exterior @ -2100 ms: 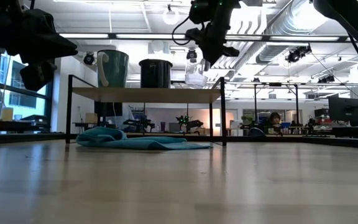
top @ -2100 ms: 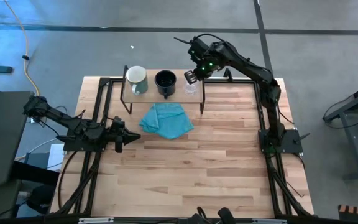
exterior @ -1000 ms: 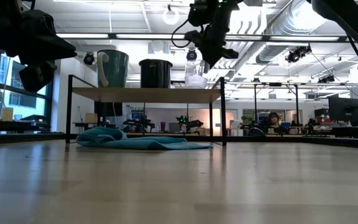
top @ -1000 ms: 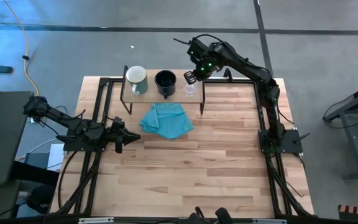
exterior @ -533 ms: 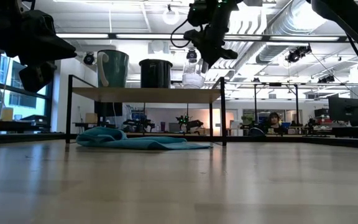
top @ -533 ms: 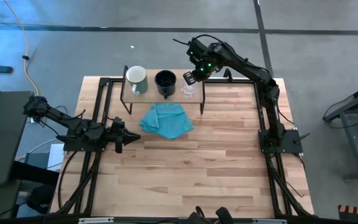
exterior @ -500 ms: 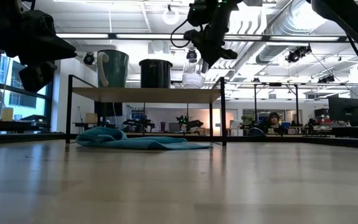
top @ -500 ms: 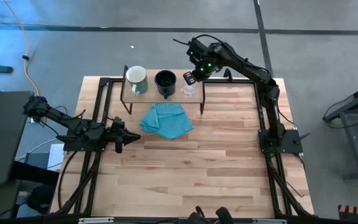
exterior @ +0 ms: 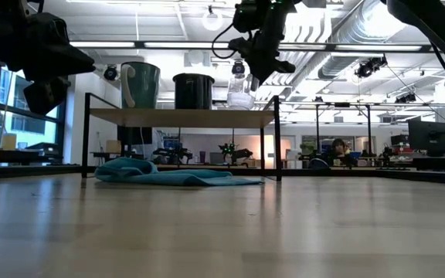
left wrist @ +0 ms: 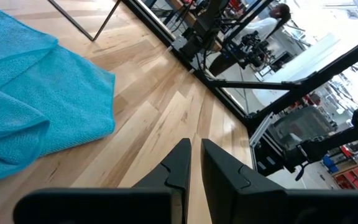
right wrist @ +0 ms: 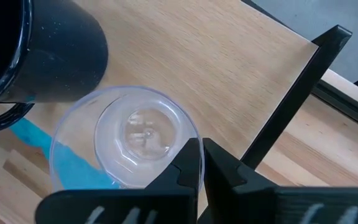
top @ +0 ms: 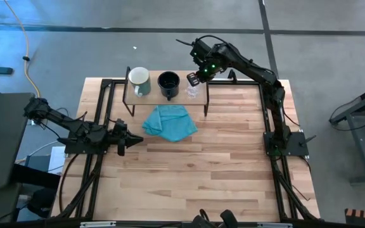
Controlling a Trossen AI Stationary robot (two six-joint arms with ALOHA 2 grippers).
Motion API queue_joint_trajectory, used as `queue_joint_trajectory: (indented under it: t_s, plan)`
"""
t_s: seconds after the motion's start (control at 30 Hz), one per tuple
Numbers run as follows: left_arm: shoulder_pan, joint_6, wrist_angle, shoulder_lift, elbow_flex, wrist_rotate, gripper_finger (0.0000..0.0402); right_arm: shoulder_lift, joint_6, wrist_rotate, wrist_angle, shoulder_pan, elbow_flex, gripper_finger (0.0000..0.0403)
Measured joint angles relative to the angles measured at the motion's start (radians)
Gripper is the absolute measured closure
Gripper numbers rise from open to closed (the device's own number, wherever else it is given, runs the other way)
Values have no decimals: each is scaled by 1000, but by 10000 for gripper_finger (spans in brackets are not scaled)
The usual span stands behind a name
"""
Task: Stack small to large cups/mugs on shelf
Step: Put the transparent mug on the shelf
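1. Left gripper (top: 132, 140): held still well above the left side of the wooden table (top: 220, 164), well apart from the shelf. In the left wrist view its two dark fingers (left wrist: 180, 167) are lying almost together with only a thin slit between them, holding nothing.
2. Pale white-green mug (top: 139, 80): standing upright at the left end of the shelf (top: 151, 95), handle showing in the low view (exterior: 140, 85).
3. Teal cloth (top: 168, 121): lying crumpled on the table just in front of the shelf, partly under it in the low view (exterior: 172, 175).
4. Black mug (top: 168, 83): standing upright mid-shelf, beside the pale mug and apart from it.
5. Clear glass cup (top: 193, 92): sitting at the right end of the shelf, just beside the black mug; the low view (exterior: 241, 96) is showing it at the board's level, though whether its base is touching the board cannot be told.
6. Right gripper (top: 196, 78): reaching in from above over the shelf's right end. In the right wrist view its fingers (right wrist: 190, 167) are pinched on the glass cup's (right wrist: 124, 142) near rim, with barely a gap between them.
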Motion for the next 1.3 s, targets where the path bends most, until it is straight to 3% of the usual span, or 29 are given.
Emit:
queue_joint_trajectory:
  t_s: [1.3]
  plan:
    - [0, 4, -17, 0, 0, 0, 376, 0, -27, -78, 14, -26, 0, 391]
